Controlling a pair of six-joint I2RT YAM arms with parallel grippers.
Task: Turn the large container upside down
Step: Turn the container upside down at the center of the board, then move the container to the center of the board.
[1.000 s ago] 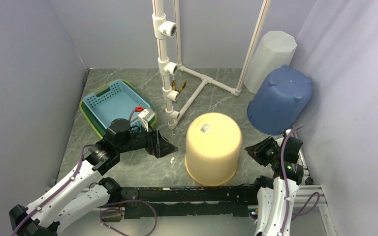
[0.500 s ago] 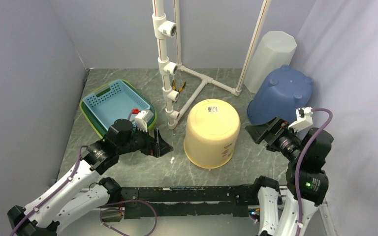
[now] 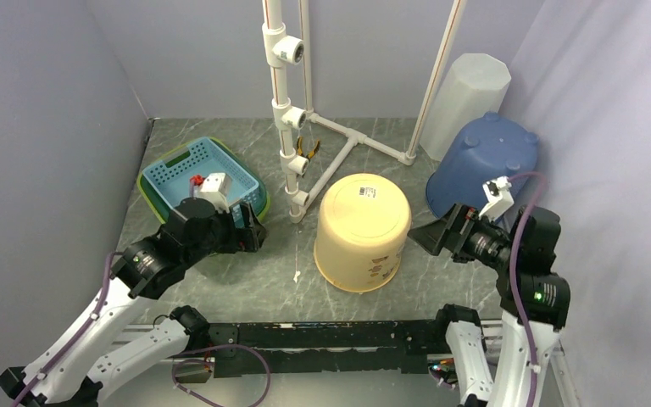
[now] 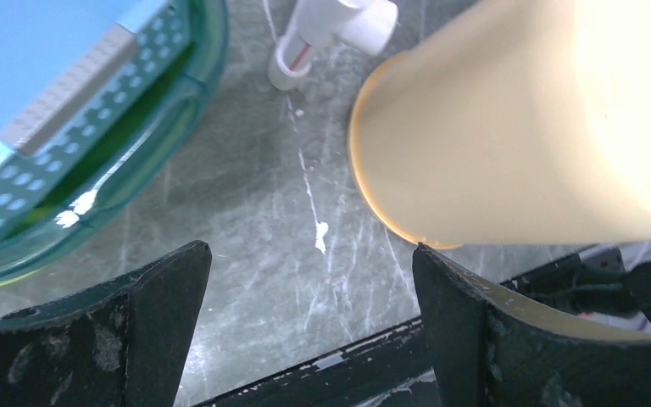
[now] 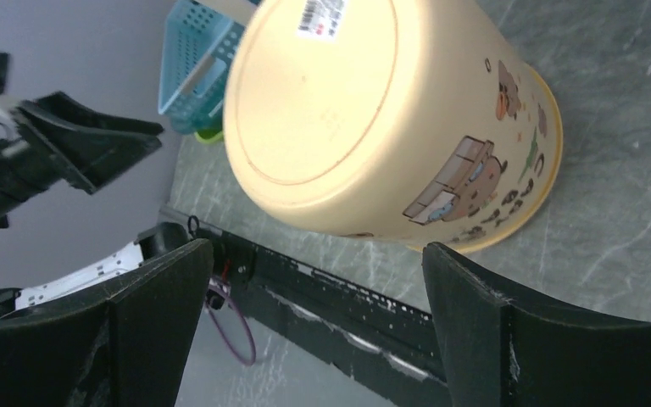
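The large container point(image 3: 363, 231) is a cream-yellow bucket standing mouth-down on the grey table, its flat base with a barcode label facing up. The right wrist view shows cartoon prints on the bucket's side point(image 5: 373, 127); the left wrist view shows its rim resting on the table point(image 4: 517, 127). My left gripper point(image 3: 253, 231) hovers open to the left of it, apart from it, with nothing between the fingers point(image 4: 309, 248). My right gripper point(image 3: 424, 239) is open just right of the bucket, pointing at its side without touching point(image 5: 317, 246).
A blue basket in a green tray point(image 3: 199, 174) sits at the back left beside my left arm. A white pipe frame point(image 3: 292, 127) stands behind the bucket. An overturned blue tub point(image 3: 483, 170) and a white bin point(image 3: 466, 93) fill the back right corner. A black rail point(image 3: 322, 335) runs along the near edge.
My right gripper has opened, risen and moved off the bucket's side. The bucket has shifted away from the near edge and settled mouth-down. My left gripper has drawn back to the left.
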